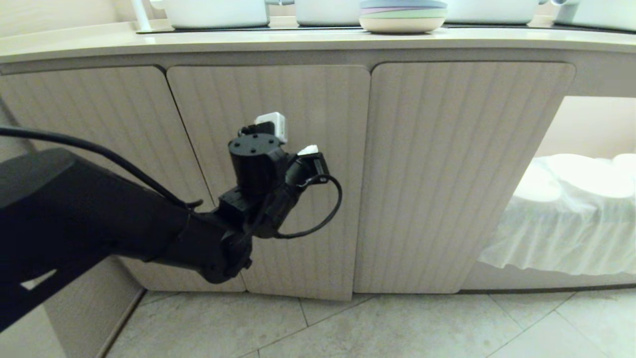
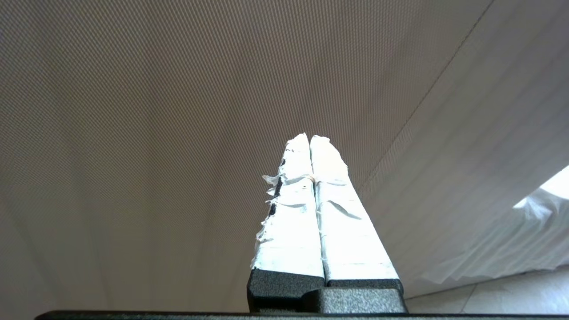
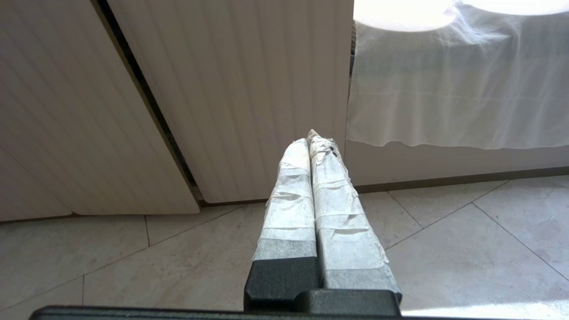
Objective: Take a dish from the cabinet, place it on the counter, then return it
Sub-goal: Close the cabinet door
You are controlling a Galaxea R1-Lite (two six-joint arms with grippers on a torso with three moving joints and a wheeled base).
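The cabinet [image 1: 462,174] stands below the counter [image 1: 298,42] with the middle of its three fluted doors slightly ajar and the other two closed. The dish is out of view. My left gripper [image 1: 309,149] is held up close in front of the middle door [image 1: 278,94]. In the left wrist view the left gripper [image 2: 309,138] is shut with nothing between its white-taped fingers, and its tips point at the door face [image 2: 133,111], left of the seam [image 2: 422,98] to the right-hand door. My right gripper [image 3: 311,138] is shut and empty, low over the floor, facing the right-hand door's lower corner [image 3: 266,133].
A blue-topped stack of pastel plates [image 1: 402,17] and white pots [image 1: 218,14] sit on the counter. To the cabinet's right is a doorless recess with white-draped plates [image 1: 571,209]. Pale floor tiles [image 1: 397,328] lie in front of the cabinet.
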